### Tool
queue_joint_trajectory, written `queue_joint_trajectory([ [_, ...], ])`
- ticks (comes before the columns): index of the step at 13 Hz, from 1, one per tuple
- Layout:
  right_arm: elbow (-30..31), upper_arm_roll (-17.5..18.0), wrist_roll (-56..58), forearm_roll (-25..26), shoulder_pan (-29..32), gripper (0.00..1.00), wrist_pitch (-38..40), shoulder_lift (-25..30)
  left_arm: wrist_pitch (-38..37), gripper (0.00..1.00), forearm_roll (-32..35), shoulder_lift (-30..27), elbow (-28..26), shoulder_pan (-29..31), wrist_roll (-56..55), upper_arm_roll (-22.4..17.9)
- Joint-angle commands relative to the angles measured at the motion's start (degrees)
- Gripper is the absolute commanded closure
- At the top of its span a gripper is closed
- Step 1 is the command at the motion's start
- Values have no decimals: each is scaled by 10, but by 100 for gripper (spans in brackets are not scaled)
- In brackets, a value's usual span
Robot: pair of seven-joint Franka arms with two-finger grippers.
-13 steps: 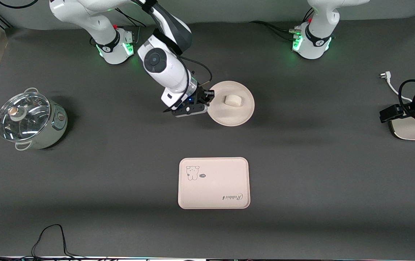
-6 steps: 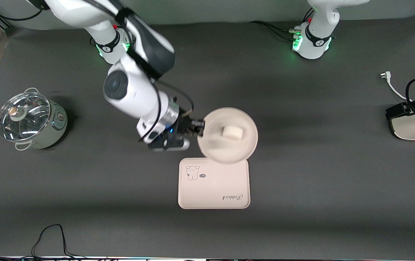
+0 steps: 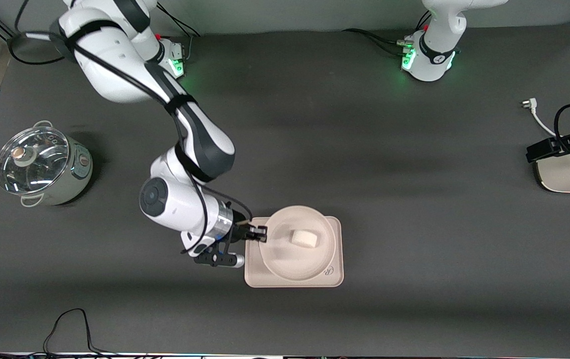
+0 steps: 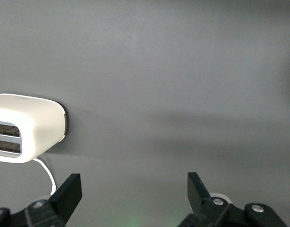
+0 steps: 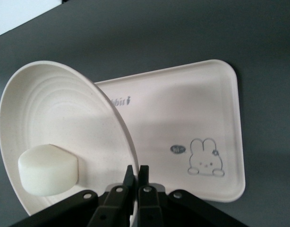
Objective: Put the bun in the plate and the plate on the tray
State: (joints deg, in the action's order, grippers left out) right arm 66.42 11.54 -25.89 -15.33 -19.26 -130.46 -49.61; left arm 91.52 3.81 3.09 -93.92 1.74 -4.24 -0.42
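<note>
The left claw (image 4: 133,196) is hanging over bare dark grey tabletop (image 4: 173,85) with its two black fingers (image 4: 69,194) standing wide apart and nothing lying between them. A white toaster (image 4: 27,127) with two dark slots in its top is sitting on the tabletop, cut off by the edge of the view. A thin white cord (image 4: 46,172) is running from the toaster's base toward the claw's fingers.

Both arms are clad in glossy white shells with dark grey joint sections; a black cable is strapped along the right arm (image 3: 185,134), green lights are seen at each base, and the gripper fingers (image 4: 69,194) are moulded in black
</note>
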Motion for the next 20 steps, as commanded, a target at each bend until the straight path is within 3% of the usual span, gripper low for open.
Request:
queue_joint_trajectory([
  [1, -38, 1, 15, -1, -5, 100, -69, -74, 49, 0, -3, -91, -109, -1, 0, 15],
  [5, -33, 1, 15, -1, -5, 100, -92, -111, 30, 0, -2, -90, -101, 35, -16, 57],
  [9, -23, 1, 11, -2, -8, 100, -93, -123, 0, 0, -2, -80, -69, 13, -12, 33],
  [10, -23, 1, 8, -2, -7, 64, -93, -121, -1, 0, -2, -80, -67, 12, -7, 31],
  [11, -23, 1, 8, -1, -8, 1, -93, -116, 1, 0, -2, -80, -67, 12, -7, 31],
  [14, -20, 0, 10, 7, -8, 0, -77, -77, 6, 0, -2, -80, -59, 5, -7, 26],
  [17, -1, -1, 15, 69, -3, 0, -26, -13, 5, 0, -2, -79, -58, -1, -9, 21],
  [20, 118, -38, 42, 69, 5, 0, 34, 127, 5, 0, -2, -79, -58, 0, -9, 20],
])
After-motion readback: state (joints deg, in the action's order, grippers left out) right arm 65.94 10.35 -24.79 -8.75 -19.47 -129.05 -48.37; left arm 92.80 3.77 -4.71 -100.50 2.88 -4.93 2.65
